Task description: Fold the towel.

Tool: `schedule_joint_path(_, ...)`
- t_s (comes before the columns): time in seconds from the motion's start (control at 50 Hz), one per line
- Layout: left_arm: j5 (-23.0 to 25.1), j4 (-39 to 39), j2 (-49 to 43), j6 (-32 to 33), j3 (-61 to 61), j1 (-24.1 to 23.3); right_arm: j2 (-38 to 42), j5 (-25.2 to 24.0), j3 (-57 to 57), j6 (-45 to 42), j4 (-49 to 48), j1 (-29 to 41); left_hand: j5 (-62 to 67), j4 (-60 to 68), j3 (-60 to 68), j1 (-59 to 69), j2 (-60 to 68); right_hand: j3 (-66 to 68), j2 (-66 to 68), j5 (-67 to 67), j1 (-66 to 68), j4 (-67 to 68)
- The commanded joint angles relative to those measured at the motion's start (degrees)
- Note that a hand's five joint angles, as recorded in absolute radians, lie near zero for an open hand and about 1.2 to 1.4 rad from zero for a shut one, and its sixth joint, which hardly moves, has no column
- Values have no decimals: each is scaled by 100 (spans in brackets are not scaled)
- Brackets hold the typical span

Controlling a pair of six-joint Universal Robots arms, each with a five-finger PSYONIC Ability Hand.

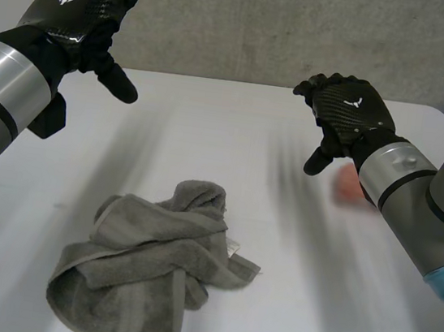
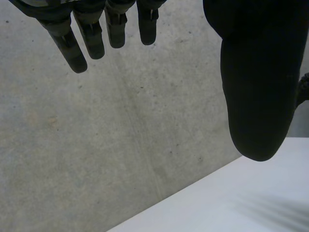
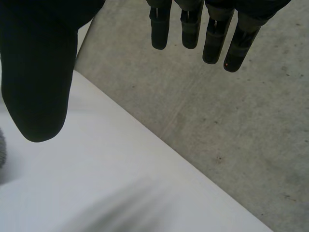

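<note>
A grey towel lies crumpled in a heap on the white table, near its front edge and slightly left of the middle. My left hand hovers high above the table's far left, open, with nothing in it. In the left wrist view its fingers and thumb hang straight before the concrete wall. My right hand is raised over the table's right side, open and empty. Its fingers and thumb are spread apart above the table's far edge. Both hands are well clear of the towel.
A small pink-red object lies on the table just behind my right forearm, partly hidden. A concrete wall stands behind the table's far edge. A sliver of the grey towel shows near the right thumb.
</note>
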Motion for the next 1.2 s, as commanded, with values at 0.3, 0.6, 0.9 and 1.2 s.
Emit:
schedule_joint_path(0.3,-587,-1005,324,91,-1990,989,679,-506,-514,-298,1341,1443,697,864,851,854,876,-230,-279,-276,-195,-332)
schedule_joint_path(0.6,-596,-918,500,372,-3494,1324,2207,-471,-1603,-676,1272,2549,1218,1386,1373,1375,1398,1107,1058,1061,1142,1005)
schedule_joint_path(0.9,-578,-170,-54,363,-3706,1228,2762,-145,-1920,-465,-56,2691,2698,2866,2853,2855,2878,3731,3682,3685,3767,3630)
schedule_joint_path(1.2,-587,593,-898,354,-3197,911,2990,-93,-1999,-465,-153,2638,6834,7002,6989,6991,7014,6770,6721,6724,6805,6668)
